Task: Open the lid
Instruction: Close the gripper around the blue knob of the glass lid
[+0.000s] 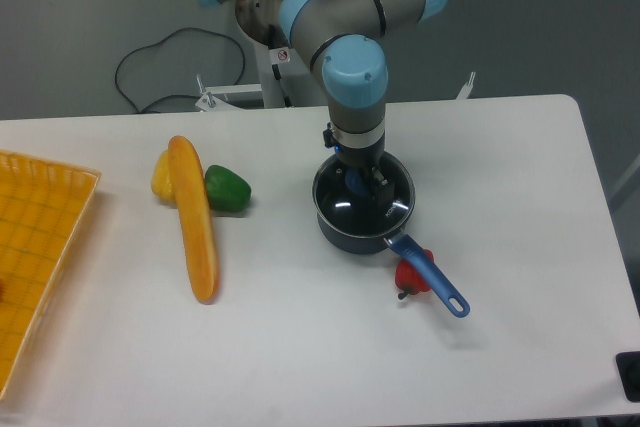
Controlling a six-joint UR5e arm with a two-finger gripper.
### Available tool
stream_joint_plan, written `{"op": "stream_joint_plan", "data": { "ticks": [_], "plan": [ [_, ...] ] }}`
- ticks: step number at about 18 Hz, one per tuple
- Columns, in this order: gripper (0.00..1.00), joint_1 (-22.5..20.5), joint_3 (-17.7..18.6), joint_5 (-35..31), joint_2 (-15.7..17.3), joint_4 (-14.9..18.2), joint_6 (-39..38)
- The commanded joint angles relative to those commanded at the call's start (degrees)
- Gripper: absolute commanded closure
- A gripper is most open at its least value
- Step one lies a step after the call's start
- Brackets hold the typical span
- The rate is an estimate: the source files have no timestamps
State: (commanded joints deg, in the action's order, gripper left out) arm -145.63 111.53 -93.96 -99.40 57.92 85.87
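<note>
Claw (361,182) sits down at the lid (363,198), grip unclear; an off-centre lift could drag the saucepan (345,232) along.

There is one camera, fixed high in front of the surface (520,197) and looking down at a slant toward the arm (345,37) and the grey wall behind it. It stands far enough back to take in nearly the whole top, from the yellow basket (35,247), cut off at the left edge, to the right-hand corner.
</note>
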Motion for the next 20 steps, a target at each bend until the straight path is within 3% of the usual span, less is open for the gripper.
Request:
{"op": "stream_joint_plan", "data": {
  "ticks": [8,14,16,20],
  "plan": [
    [0.19,-0.1,-0.3,-0.1,-0.1,0.1,0.5],
    [0.28,-0.1,-0.4,-0.1,-0.3,0.2,0.4],
    [0.44,-0.1,-0.4,-0.2,-0.3,0.2,0.4],
    [0.46,-0.1,-0.4,-0.2,-0.3,0.2,0.4]
  ]
}}
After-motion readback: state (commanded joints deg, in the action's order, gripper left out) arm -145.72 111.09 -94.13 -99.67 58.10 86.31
